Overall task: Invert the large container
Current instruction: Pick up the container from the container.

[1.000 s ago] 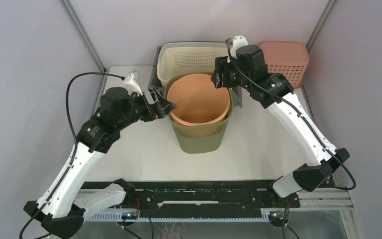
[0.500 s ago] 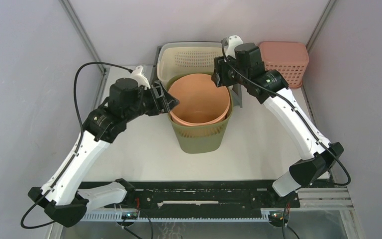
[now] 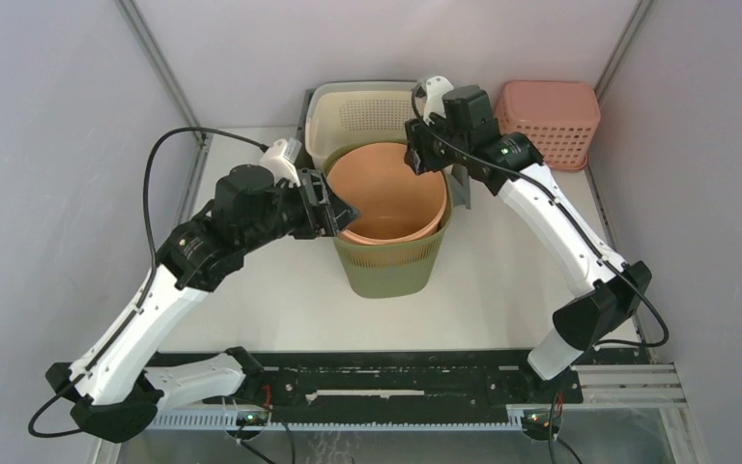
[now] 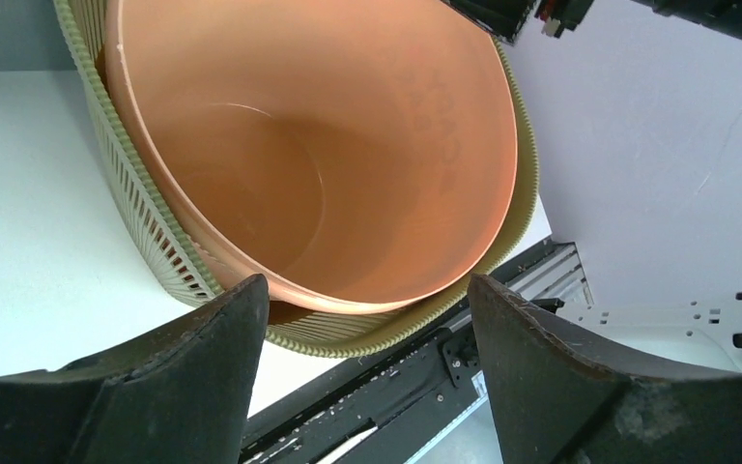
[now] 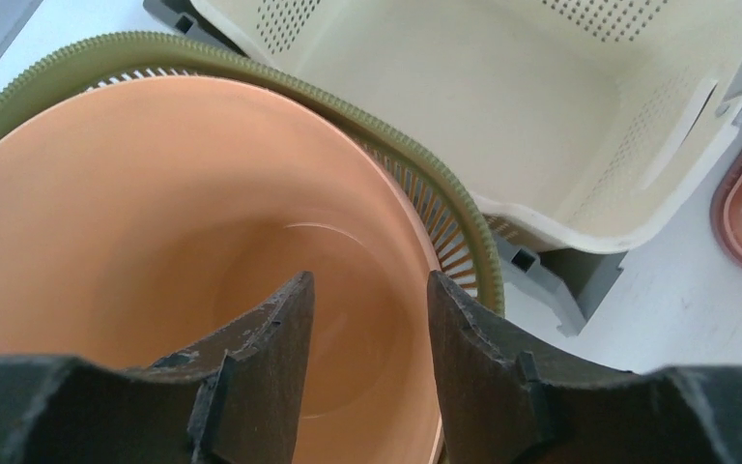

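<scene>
Top view: orange tub [image 3: 386, 188] nested upright in olive basket [image 3: 386, 271] on bench [image 3: 251, 290]; left pincer [image 3: 340, 208] and right pincer [image 3: 423, 159] at its rim, contact unclear. Left wrist: left pincer spread wide, empty, rim showing between. Right wrist: right pincer half-spread, empty, over tub interior; base partly hidden.

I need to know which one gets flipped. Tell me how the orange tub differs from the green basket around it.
The orange tub has smooth, solid walls; the green basket has slatted walls and a ribbed rim. The tub is narrower and sits nested inside the basket, which surrounds it. Both are upright and open at the top.
</scene>
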Robot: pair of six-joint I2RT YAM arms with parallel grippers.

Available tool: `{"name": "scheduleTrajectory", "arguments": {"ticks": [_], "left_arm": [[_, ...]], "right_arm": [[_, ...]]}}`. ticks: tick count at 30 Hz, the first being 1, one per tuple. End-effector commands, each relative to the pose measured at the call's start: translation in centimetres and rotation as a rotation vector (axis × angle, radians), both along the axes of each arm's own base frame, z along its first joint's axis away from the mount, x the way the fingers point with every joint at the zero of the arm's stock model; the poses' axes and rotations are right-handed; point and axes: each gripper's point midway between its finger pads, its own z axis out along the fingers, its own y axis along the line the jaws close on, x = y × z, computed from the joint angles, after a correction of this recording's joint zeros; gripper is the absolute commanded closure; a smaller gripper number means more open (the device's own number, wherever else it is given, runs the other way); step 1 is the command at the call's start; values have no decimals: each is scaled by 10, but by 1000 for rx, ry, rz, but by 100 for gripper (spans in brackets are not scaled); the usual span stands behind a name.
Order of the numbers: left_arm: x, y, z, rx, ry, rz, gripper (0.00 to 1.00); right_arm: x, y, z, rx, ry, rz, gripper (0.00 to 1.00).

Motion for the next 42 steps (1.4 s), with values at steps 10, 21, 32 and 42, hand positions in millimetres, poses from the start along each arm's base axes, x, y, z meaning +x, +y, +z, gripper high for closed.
{"name": "scheduleTrajectory", "arguments": {"ticks": [10,21,32,42], "left_arm": [[7,-14,9,-19,-20,-1,19],[0,-21,3,-33,12,-10,19],[-8,-20,-14,-19,49,-11,18],[-15,-12,-20,-10,65,-4,18]], "right_arm": [[14,-3,20,10,-67,9,48],[24,-4,17,25,-62,3,48],[38,-2,-3,-28,-5,-4,58],[36,-9,-16,-83,28,-71,82]]}}
